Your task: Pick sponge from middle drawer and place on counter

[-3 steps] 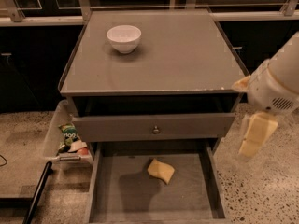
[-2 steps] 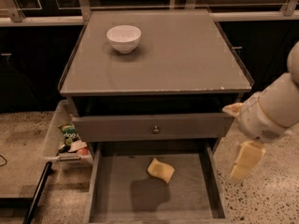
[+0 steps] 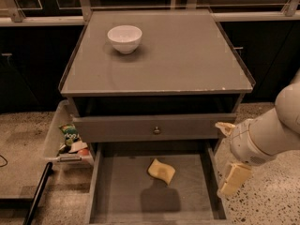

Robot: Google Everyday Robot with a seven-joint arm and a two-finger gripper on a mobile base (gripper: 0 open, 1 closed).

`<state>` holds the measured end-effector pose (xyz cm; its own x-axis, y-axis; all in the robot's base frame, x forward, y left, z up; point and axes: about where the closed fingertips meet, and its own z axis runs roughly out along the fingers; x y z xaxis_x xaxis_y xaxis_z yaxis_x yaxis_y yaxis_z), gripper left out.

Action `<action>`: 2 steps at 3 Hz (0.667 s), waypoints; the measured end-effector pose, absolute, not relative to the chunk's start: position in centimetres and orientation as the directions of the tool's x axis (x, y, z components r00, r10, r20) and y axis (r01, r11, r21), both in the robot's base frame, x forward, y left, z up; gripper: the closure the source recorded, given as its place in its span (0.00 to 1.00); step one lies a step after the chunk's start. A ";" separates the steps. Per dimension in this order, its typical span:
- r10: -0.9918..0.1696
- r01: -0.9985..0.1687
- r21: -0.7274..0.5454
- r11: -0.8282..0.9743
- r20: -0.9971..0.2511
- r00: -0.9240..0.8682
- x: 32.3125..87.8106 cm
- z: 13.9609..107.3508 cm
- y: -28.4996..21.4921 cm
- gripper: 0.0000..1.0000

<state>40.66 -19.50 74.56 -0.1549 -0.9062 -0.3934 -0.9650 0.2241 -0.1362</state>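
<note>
The pale-yellow sponge [image 3: 161, 170] lies flat on the floor of the open middle drawer [image 3: 121, 193], near its centre and toward the back. My gripper [image 3: 229, 153] hangs at the drawer's right wall, to the right of the sponge and apart from it. Its cream-yellow fingers [image 3: 233, 179] are spread open and hold nothing. The grey counter [image 3: 183, 60] is the cabinet top above.
A white bowl [image 3: 124, 37] stands on the counter's back left. The drawer front with a round knob [image 3: 156, 130] is shut above the open drawer. A clear bin of snack packets [image 3: 65, 138] hangs at the cabinet's left. Speckled floor lies on both sides.
My arm has come down and to the left, from beside the counter's right edge to the open drawer's right wall. The sponge has not moved.
</note>
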 end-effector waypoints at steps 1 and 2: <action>-0.908 -0.968 -0.121 0.219 -0.389 -0.157 40.3 74.8 -19.4 0.00; -0.886 -0.969 -0.077 0.236 -0.426 -0.182 40.4 71.3 -18.6 0.00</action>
